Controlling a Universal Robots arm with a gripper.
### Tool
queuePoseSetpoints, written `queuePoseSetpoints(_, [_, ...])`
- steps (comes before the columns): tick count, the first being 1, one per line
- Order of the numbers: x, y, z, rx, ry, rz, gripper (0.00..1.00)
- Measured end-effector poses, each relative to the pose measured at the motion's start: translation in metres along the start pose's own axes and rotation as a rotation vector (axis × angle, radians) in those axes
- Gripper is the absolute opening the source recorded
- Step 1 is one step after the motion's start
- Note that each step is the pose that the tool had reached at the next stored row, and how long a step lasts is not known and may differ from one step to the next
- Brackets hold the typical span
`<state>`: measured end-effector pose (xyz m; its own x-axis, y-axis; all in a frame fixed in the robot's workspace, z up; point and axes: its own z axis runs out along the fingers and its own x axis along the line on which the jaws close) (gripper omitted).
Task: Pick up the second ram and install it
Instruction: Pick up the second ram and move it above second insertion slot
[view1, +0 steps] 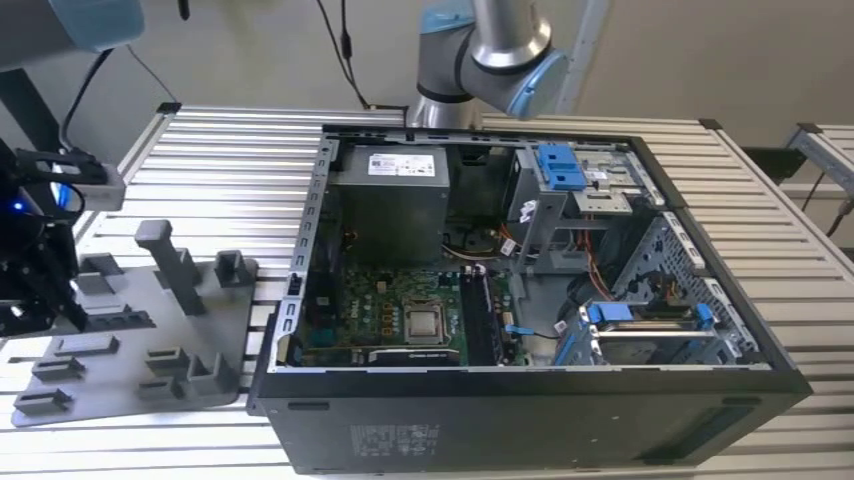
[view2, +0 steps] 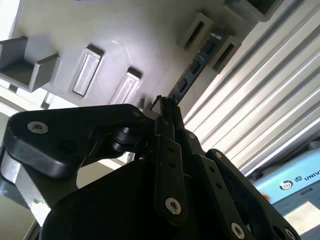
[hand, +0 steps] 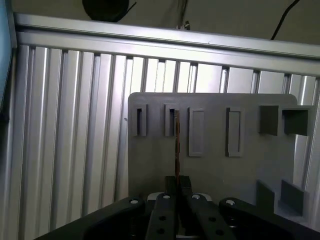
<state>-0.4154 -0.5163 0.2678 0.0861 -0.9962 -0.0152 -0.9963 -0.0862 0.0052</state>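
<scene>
Claw: gripper (hand: 177, 182) clenched on the ram (hand: 177, 145), fingertips pinching its thin edge in both wrist views.
Ram position: stood on edge over the grey tray (hand: 210, 170), far end lined up with a slot block near the tray's rim. Near part hidden behind the fingers, so grip point along the stick could not be told.
Seated or lifted: the ram had been lifted clear of its slot.
Tray: lay on the slatted table (view1: 227, 170), at the exterior view's left of the open case (view1: 534, 410), well apart from the board (view1: 387, 310).
Case: lay open side up, with the board on its floor and loose cables and a blue-tabbed drive cage beside it.
Progress (judged): grasp made at the tray, install not done.
Risk, slip: stick could pivot or slide between the fingers. Cause: narrow pinch on a thin smooth edge, worse if off-centre.
Risk, collision: ram could clip the case wall or cables. Cause: stick jutted past the fingertips.
Risk, bad seating: half-seated stick or damaged contacts. Cause: tilt in the grip or the wrong end toward the notch.
</scene>
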Motion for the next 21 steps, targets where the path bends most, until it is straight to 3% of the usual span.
queuePoseSetpoints(7, [-0.0003,0.0001,-0.019,0.0,0.0,0.0,0.15])
queuePoseSetpoints(21, [-0.0007,0.0002,-0.0453,0.0,0.0,-0.001,0.15])
